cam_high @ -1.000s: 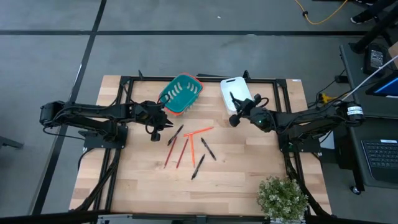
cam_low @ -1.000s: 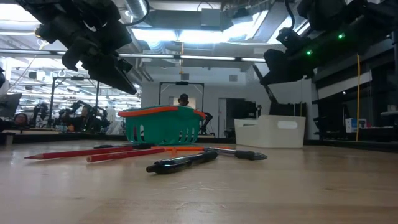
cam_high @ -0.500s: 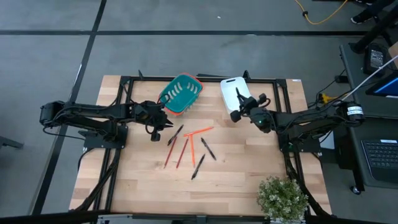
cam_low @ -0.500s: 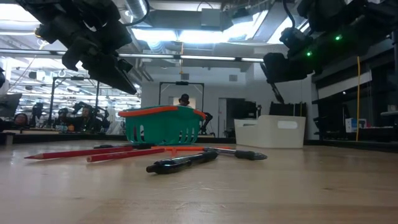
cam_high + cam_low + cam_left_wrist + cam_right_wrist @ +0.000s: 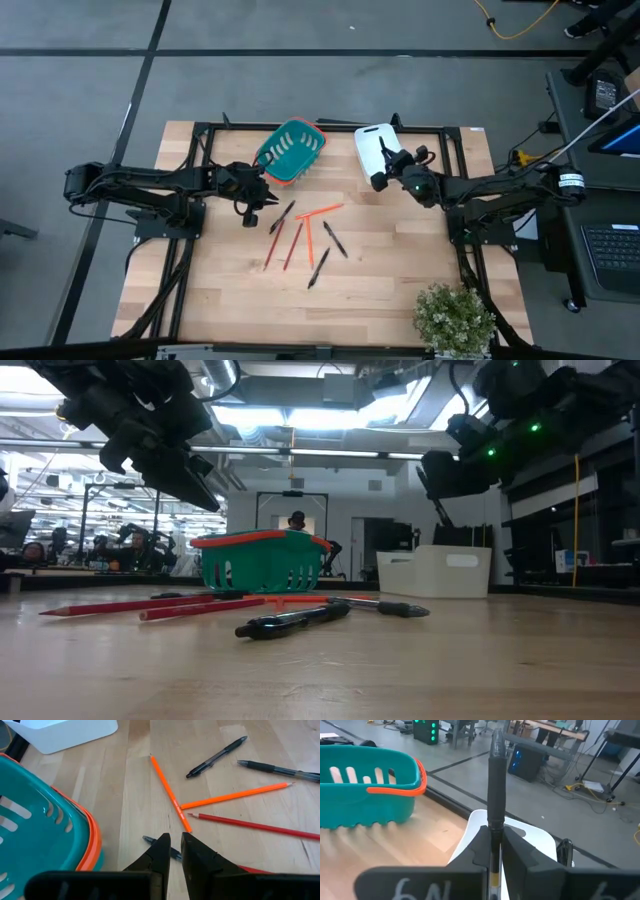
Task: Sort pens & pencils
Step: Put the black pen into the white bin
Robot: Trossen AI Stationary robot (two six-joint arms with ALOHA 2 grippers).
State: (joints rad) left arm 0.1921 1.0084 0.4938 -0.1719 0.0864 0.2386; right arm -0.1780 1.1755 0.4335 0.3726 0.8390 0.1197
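My right gripper (image 5: pixel 384 170) is shut on a black pen (image 5: pixel 496 785) above the white bin (image 5: pixel 372 140) at the table's far side. My left gripper (image 5: pixel 249 210) is shut and empty, hovering beside the teal basket (image 5: pixel 290 150), well above the table by the far end of a black pen (image 5: pixel 150 840). Three more black pens (image 5: pixel 335 240) and several orange and red pencils (image 5: pixel 309 243) lie flat on the wood mid-table. They also show in the left wrist view (image 5: pixel 230 797). My right gripper pinches the black pen between its two fingers by its lower part (image 5: pixel 494 837). The pen runs along the fingers and sticks out past their tips. It is lifted clear, above the white bin (image 5: pixel 525 837).
The teal basket with an orange rim (image 5: pixel 262 560) stands at the far side, left of the white bin (image 5: pixel 435 570). A potted plant (image 5: pixel 455 318) stands at the near right corner. Bare wood lies at the near side.
My right gripper has carried the black pen a little toward the far edge, farther over the white bin, staying shut on it. The pen has turned with the gripper.
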